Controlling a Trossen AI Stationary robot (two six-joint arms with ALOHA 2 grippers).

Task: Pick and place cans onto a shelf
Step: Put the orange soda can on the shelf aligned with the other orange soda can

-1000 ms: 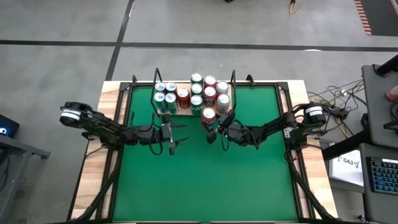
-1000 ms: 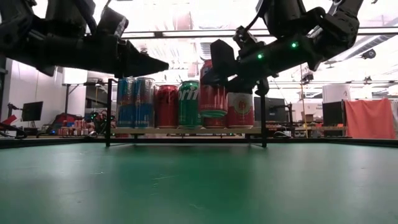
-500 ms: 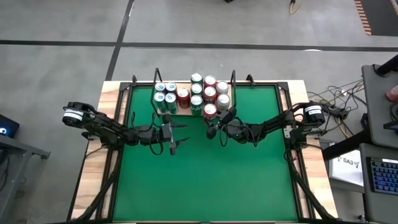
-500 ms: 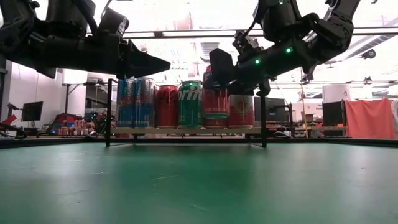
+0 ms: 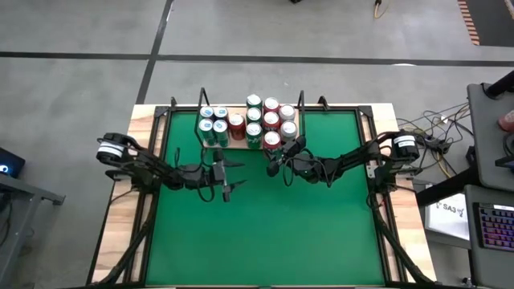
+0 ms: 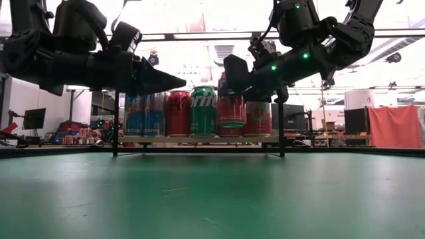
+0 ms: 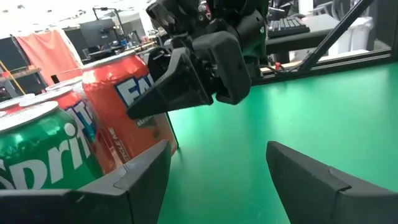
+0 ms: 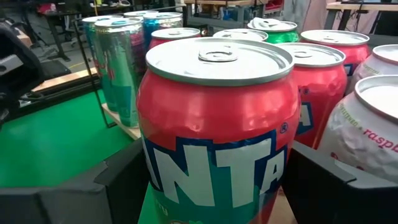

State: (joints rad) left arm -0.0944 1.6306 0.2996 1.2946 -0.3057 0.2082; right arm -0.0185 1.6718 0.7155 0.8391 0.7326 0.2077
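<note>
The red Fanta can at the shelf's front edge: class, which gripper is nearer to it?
Right. The right gripper has its fingers either side of the red Fanta can; the left gripper hangs open over the green table, well aside.

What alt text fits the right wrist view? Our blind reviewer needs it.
A red Fanta can fills the view, standing between the right tool's two dark fingers. More red, green and blue cans crowd behind it on a wooden shelf.

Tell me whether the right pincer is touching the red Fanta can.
Cannot tell. In the right wrist view the red Fanta can sits between the right pincer fingers, but neither inner face shows plain contact or a gap.
</note>
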